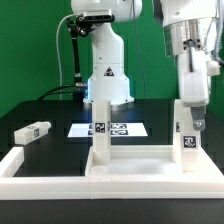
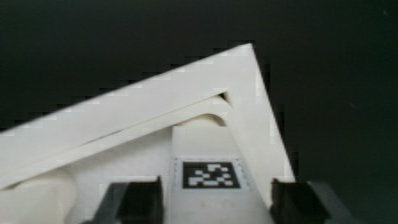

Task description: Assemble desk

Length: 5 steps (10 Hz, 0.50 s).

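Exterior, done: three legs stand on the panel [image 1: 130, 158]: the held leg [image 1: 188, 130] under my jaws [image 1: 188, 98], the second leg [image 1: 100, 135] near it, the third well aside.
Exterior, left: the loose leg [image 1: 32, 131] lies farther off still.
Wrist, jaws [image 2: 214, 197]: they look pinched on the held leg [image 2: 214, 172].
Wrist, edges: the panel [image 2: 196, 90] corner lies ahead, with open dark room beyond its rim.

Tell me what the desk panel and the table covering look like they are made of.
Desk panel: apparently white plastic, matte, with a moulded-looking raised rim and an even, grainless surface. Table covering: dark, flat and unreflective, perhaps cloth or a mat; the pictures do not settle which.
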Motion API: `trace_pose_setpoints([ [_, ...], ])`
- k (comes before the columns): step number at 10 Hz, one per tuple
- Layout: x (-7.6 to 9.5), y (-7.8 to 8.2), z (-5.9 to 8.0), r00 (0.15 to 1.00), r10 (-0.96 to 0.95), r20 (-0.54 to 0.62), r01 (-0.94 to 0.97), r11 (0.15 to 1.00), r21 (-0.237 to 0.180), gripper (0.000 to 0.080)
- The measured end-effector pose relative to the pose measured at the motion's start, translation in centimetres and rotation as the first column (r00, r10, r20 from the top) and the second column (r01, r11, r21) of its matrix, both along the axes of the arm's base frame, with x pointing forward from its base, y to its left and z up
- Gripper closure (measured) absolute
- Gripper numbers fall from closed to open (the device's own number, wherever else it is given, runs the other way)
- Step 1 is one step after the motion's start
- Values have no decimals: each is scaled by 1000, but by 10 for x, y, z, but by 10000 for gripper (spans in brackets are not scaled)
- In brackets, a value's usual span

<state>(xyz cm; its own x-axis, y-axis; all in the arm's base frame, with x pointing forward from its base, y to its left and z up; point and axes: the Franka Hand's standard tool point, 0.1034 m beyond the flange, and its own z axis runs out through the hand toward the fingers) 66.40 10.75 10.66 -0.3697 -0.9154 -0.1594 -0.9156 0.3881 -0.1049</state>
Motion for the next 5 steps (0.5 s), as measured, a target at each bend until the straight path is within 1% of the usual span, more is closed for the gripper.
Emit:
trace_pose_setpoints([
  [1, 0, 0, 0, 1000, 6, 1, -6, 1000, -1, 426],
  [2, 0, 0, 0, 1000, 17, 2, -17, 1000, -3, 426],
  [3, 1, 0, 0, 994, 106, 18, -106, 994, -25, 288],
  [4, 4, 3, 1, 965, 256, 57, -252, 965, -73, 194],
  [5, 4, 9, 1, 900, 432, 63, -422, 898, -120, 194],
])
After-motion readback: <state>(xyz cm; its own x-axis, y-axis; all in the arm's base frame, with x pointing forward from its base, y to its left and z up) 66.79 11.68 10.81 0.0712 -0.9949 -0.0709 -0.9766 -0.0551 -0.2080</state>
